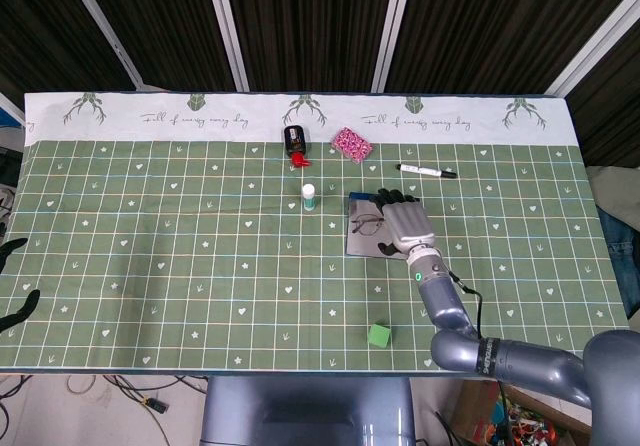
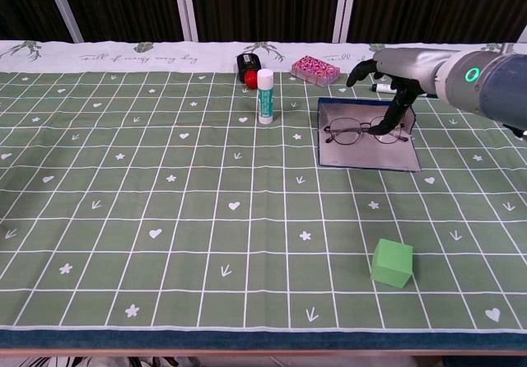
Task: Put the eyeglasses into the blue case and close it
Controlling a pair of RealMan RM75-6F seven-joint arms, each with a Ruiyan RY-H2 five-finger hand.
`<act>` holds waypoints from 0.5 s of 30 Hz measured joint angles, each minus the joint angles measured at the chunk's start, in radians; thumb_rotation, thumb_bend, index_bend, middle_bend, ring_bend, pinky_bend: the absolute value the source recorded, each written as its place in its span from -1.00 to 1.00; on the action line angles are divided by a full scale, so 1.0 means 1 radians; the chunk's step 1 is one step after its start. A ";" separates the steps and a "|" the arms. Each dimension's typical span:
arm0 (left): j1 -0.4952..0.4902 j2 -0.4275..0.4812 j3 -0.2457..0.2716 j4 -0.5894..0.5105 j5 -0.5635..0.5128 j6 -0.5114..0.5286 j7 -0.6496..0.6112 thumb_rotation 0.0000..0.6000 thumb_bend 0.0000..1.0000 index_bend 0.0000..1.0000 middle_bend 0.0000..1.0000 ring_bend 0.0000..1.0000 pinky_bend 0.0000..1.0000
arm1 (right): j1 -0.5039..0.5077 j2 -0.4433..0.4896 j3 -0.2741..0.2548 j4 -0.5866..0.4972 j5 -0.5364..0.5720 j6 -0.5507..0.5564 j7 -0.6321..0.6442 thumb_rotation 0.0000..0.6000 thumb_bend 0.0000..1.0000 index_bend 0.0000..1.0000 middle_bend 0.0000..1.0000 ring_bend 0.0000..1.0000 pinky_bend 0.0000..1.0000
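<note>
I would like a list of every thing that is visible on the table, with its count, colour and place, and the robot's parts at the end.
eyeglasses: 1, dark thin frame, lying in the open case
case: 1, blue with grey lining, open, right of centre
glue stick: 1, white with green label, upright, left of case
bottle: 1, black with red cap, far edge
patterned block: 1, pink, far edge
marker: 1, black and white, behind case
cube: 1, green, near edge
tablecloth: 1, green grid
right hand: 1, grey, fingers spread above glasses
left hand: 1, dark, only fingertips at left edge
</note>
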 measured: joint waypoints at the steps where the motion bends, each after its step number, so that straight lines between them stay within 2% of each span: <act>1: 0.000 0.000 0.000 0.000 0.000 0.000 0.001 1.00 -0.37 -0.68 -1.00 -1.00 -1.00 | -0.009 0.005 -0.008 -0.019 -0.015 0.015 0.002 1.00 -0.36 -0.67 -0.53 -0.52 -0.62; 6: 0.001 0.000 0.001 -0.003 0.004 0.002 0.001 1.00 -0.37 -0.68 -1.00 -1.00 -1.00 | -0.038 0.019 -0.046 -0.072 -0.047 0.055 -0.015 1.00 -0.36 -0.67 -0.12 -0.04 -0.15; 12: 0.001 0.000 0.002 -0.004 0.005 0.004 0.000 1.00 -0.37 -0.68 -1.00 -1.00 -1.00 | -0.039 0.011 -0.065 -0.068 -0.016 0.062 -0.068 1.00 -0.37 -0.68 0.17 0.25 0.19; 15: 0.001 0.000 0.002 -0.004 0.005 0.003 0.001 1.00 -0.37 -0.68 -1.00 -1.00 -1.00 | -0.035 0.006 -0.069 -0.063 0.014 0.056 -0.094 1.00 -0.34 -0.68 0.26 0.36 0.30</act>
